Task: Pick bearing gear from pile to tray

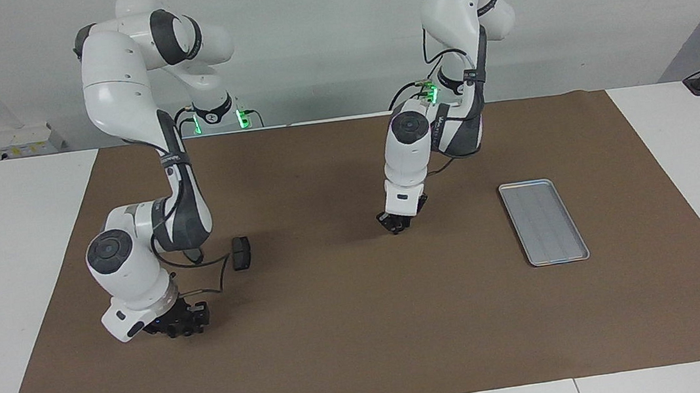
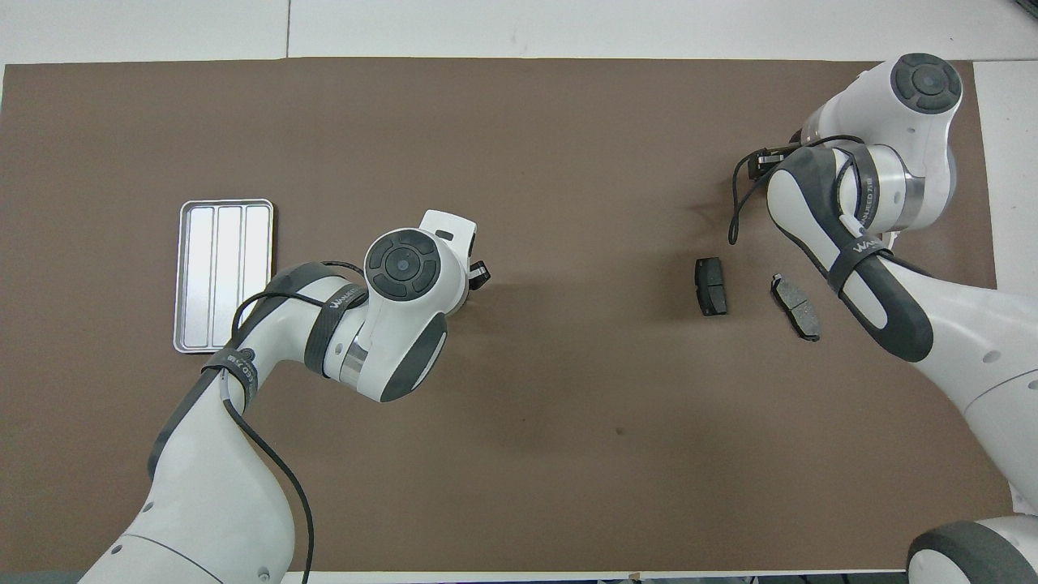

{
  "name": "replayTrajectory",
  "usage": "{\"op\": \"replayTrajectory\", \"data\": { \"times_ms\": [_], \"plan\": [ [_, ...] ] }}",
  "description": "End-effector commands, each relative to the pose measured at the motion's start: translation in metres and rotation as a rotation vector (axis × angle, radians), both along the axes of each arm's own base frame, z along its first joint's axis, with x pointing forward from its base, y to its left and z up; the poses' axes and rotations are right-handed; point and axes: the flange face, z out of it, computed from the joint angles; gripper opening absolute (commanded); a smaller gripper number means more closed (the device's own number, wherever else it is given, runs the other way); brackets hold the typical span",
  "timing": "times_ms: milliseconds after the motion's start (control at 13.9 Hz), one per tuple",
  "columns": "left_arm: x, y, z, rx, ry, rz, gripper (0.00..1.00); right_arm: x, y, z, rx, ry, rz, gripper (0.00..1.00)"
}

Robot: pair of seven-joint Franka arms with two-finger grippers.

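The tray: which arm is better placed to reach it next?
Probably the left. The left gripper is low over the middle of the mat, and the tray lies toward the left arm's end. The right gripper is low at the right arm's end, near a brake pad.

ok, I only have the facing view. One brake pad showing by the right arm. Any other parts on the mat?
Observer: Yes, a second brake pad lies beside the first brake pad, toward the right arm's end; the right arm hides it from you.
Operator: Touching?
Observer: No, bare mat shows between them.
Operator: Same orientation?
Observer: No, the second is skewed, the first lies straight.
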Motion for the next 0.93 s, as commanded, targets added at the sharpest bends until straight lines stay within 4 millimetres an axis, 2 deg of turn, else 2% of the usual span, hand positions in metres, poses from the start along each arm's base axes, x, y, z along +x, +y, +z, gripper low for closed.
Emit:
{"op": "replayTrajectory", "data": {
  "times_ms": [0,72,144,288,431,503,575,719,791,862],
  "plan": [
    [0.015,0.013,0.036,0.03,0.043,0.013,0.0,-0.001,-0.007,-0.01,0.011,-0.004,-0.025,0.13],
    [0.023,0.033,0.054,0.024,0.042,0.017,0.0,-0.001,-0.007,-0.01,0.009,-0.003,-0.023,0.0],
    [0.027,0.055,0.073,0.015,0.036,-0.006,0.0,-0.001,-0.007,-0.01,0.009,-0.003,-0.023,0.0],
    [0.033,0.116,0.094,0.017,0.07,-0.077,0.0,-0.001,-0.008,-0.01,0.009,-0.003,-0.021,0.0],
    [0.045,0.171,0.099,0.016,0.103,-0.149,0.0,0.0,-0.009,0.0,-0.002,0.006,-0.017,0.0],
    [0.051,0.195,0.099,0.012,0.104,-0.184,0.0,0.0,0.001,0.017,-0.006,0.021,-0.006,0.0],
    [0.054,0.218,0.096,0.009,0.11,-0.215,0.0,-0.002,0.013,0.049,-0.005,0.047,-0.005,0.0],
    [0.055,0.263,0.09,-0.001,0.118,-0.265,0.0,-0.017,0.064,0.111,-0.027,0.123,0.009,0.0],
    [0.05,0.282,0.083,-0.006,0.125,-0.295,0.0,-0.026,0.085,0.141,-0.027,0.15,-0.038,0.0],
    [0.045,0.301,0.077,-0.011,0.122,-0.319,0.0,-0.036,0.116,0.166,-0.015,0.174,-0.094,0.0]
  ]
}}
